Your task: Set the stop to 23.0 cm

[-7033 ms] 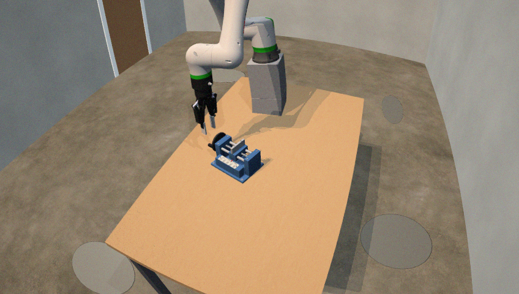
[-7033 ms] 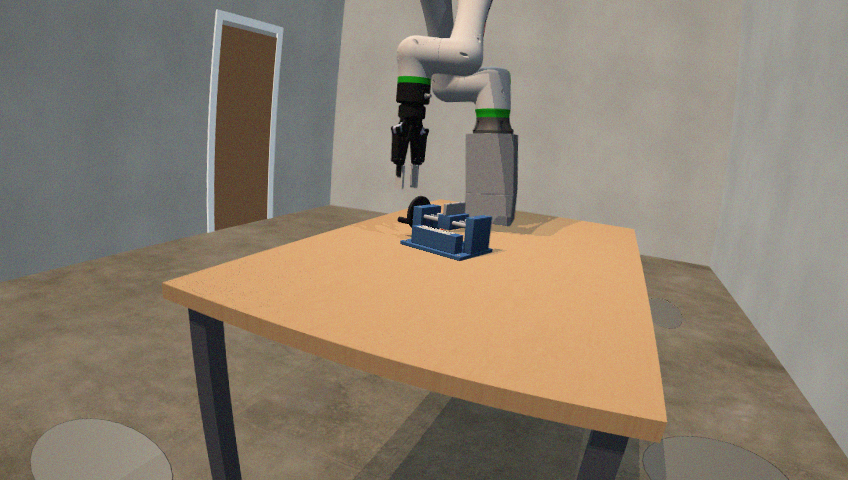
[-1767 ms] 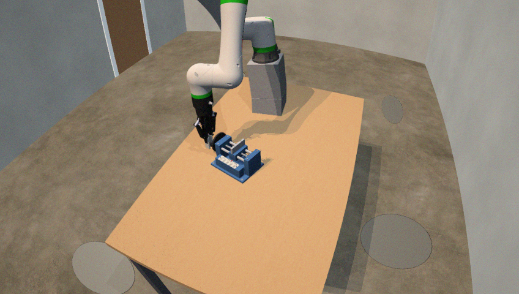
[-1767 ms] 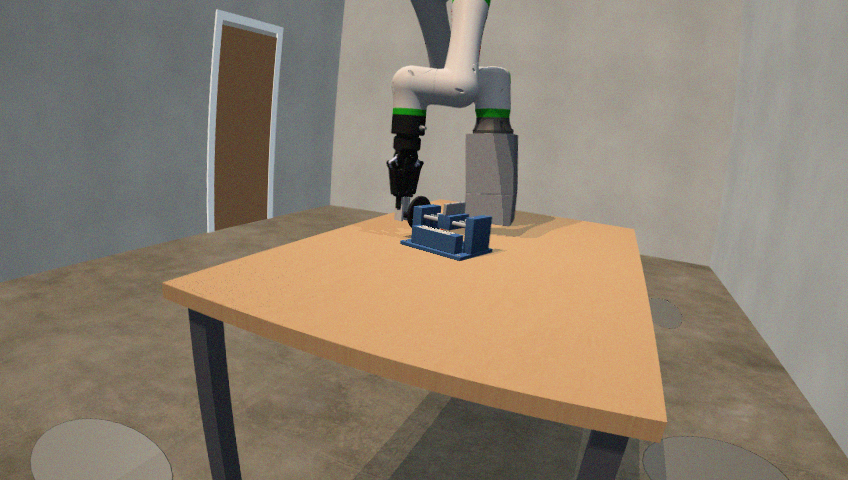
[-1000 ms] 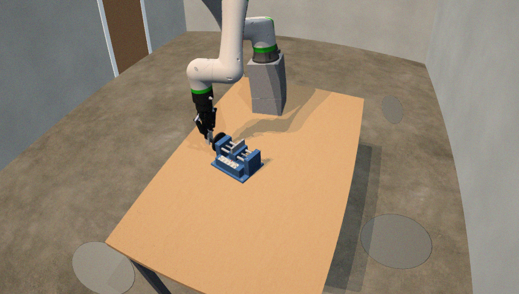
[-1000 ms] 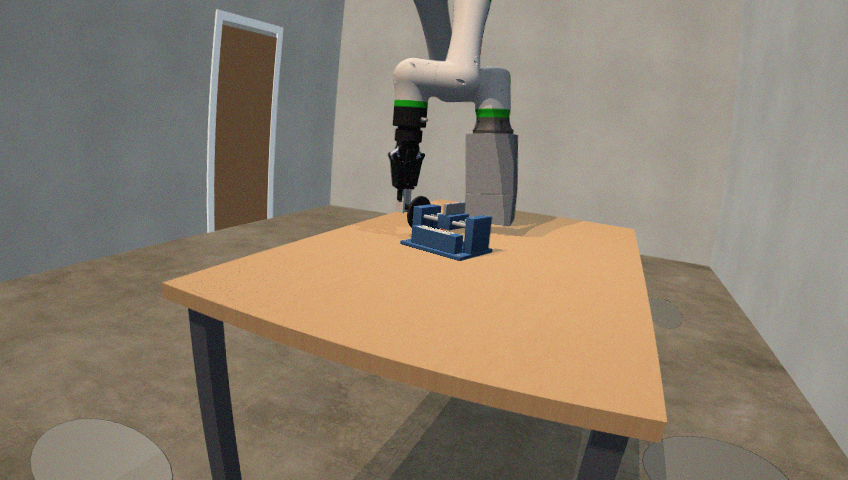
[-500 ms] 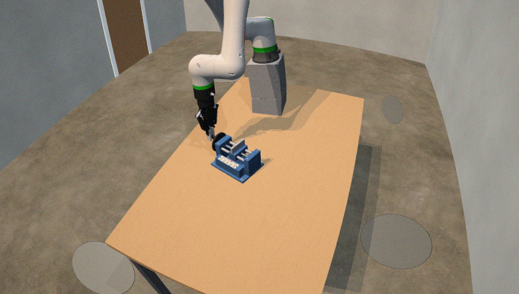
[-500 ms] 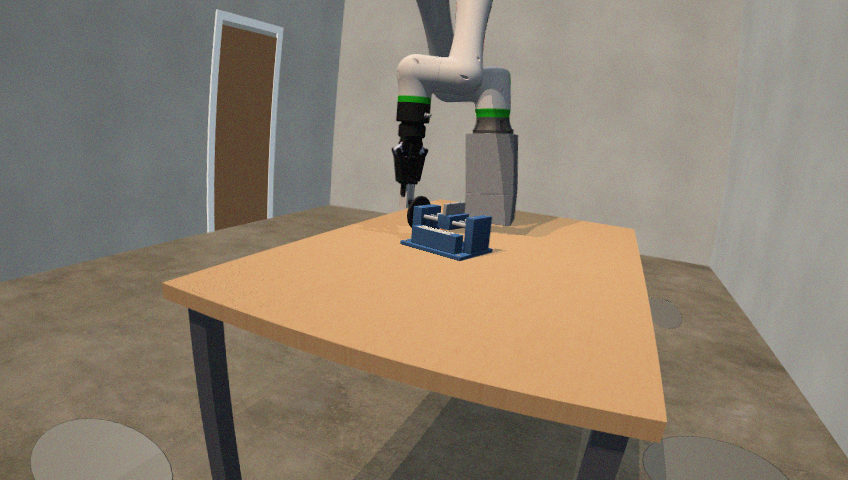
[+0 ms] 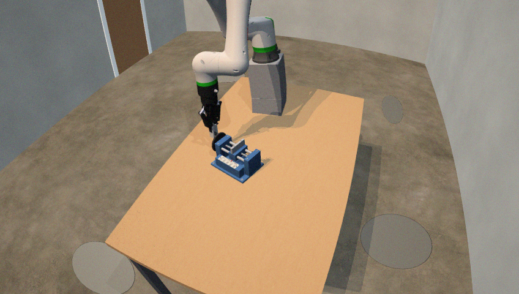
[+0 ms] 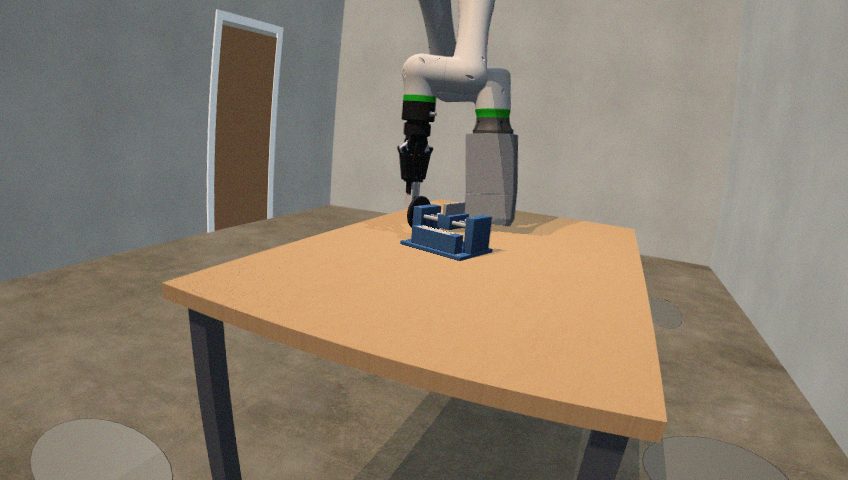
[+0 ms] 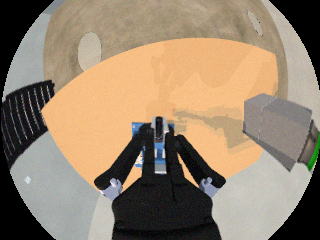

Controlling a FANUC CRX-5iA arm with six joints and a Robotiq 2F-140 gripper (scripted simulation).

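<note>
Top view: hand (image 9: 213,133) clenched on handwheel (image 9: 217,141), stop (image 9: 238,146) about midway between the end blocks, scale unreadable, setting unconfirmed, release pending.

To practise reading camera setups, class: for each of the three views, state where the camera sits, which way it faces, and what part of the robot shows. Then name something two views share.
Top: high above the table's front, looking down at the blue fixture; arm, base and gripper show.
Exterior: low, off a table corner, facing the fixture and door; forearm and base show.
Wrist: on the arm, looking down past the fingers, shut on the handwheel.
Shared: top and exterior both show the door.
</note>
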